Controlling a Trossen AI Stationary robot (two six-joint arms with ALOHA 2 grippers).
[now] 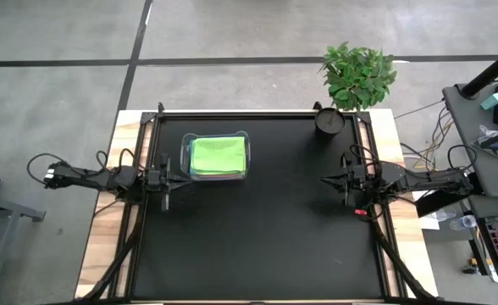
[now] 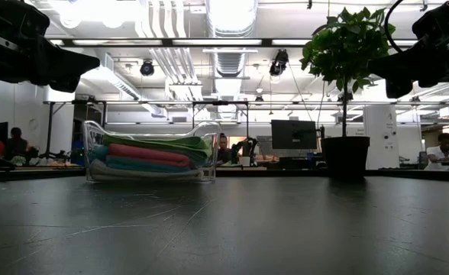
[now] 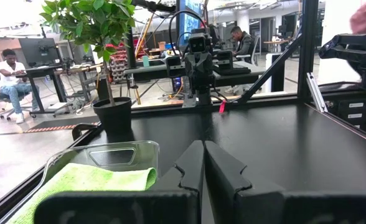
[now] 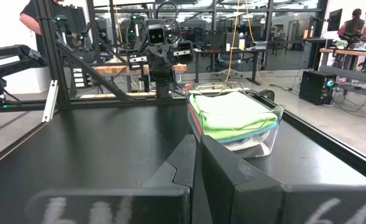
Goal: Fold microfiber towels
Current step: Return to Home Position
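left gripper [image 1: 177, 179], pinched closed, hangs just beside the tub [image 1: 184, 148] of folded towels [image 1: 218, 157]. right gripper [image 1: 328, 180], likewise closed, sits well apart across the table [image 1: 266, 241].

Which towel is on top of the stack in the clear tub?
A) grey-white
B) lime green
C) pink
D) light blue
B: seen from above, the green towel covers the stack in the tub, and the low view shows the pink towel lying under it.
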